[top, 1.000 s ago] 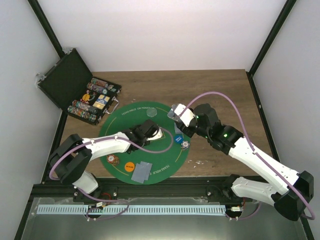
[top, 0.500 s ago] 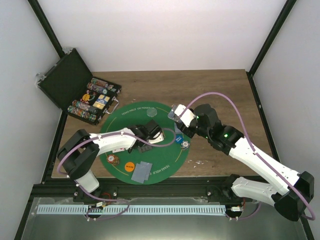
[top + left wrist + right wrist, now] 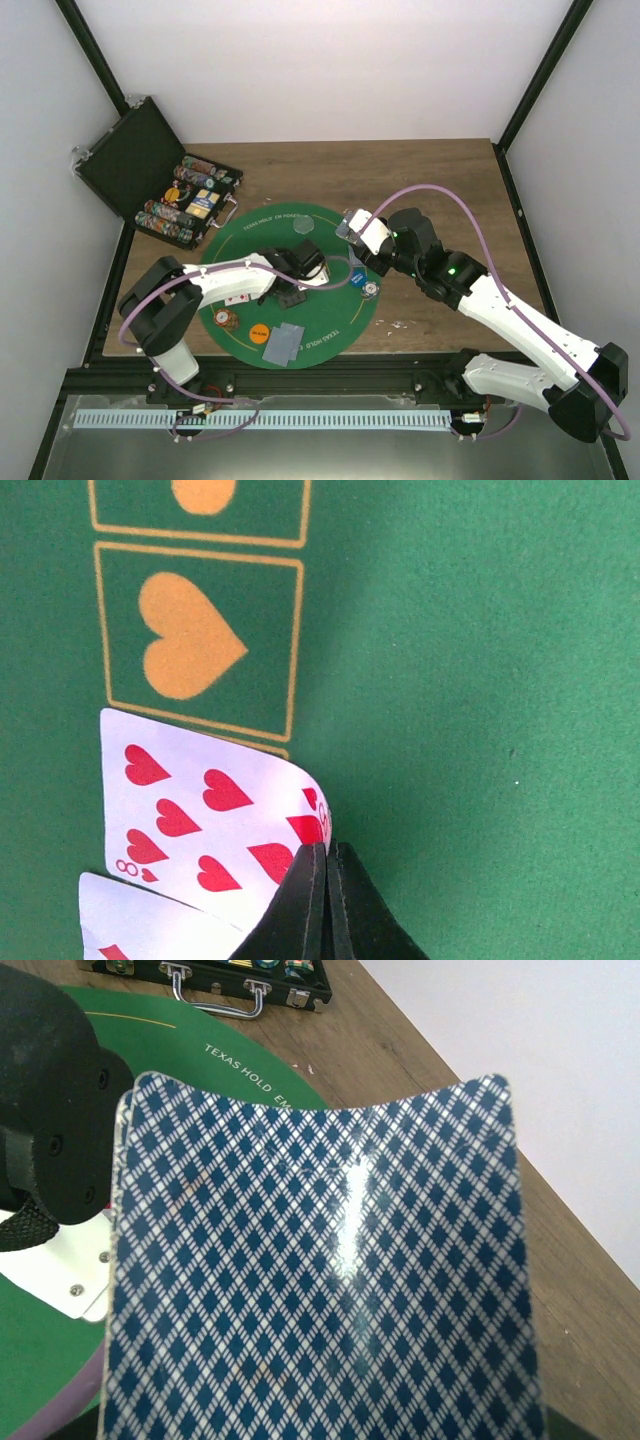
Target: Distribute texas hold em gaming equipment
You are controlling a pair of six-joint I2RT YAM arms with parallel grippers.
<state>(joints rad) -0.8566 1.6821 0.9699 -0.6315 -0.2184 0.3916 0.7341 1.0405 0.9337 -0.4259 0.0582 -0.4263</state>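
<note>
My left gripper [image 3: 290, 292] is over the middle of the round green mat [image 3: 322, 325]. In its wrist view its fingers [image 3: 328, 855] are pressed together on the curled edge of a face-up eight of hearts [image 3: 200, 800]. A second white card [image 3: 150, 920] lies partly under it. My right gripper [image 3: 347, 226] holds a deck of blue-patterned cards [image 3: 320, 1260] that hides its fingers. On the mat lie a clear-grey disc [image 3: 303, 227], blue disc [image 3: 356, 279], white disc [image 3: 371, 289], orange disc [image 3: 259, 334], brownish chip stack [image 3: 222, 319] and two grey-blue cards [image 3: 284, 342].
An open black case [image 3: 190, 200] with rows of chips and cards stands at the back left, off the mat. The mat carries printed orange heart boxes [image 3: 195, 635]. Black frame posts run along both sides of the wooden table [image 3: 440, 180].
My left gripper has stayed in about the same place over the mat. The right arm has stayed still with the deck.
</note>
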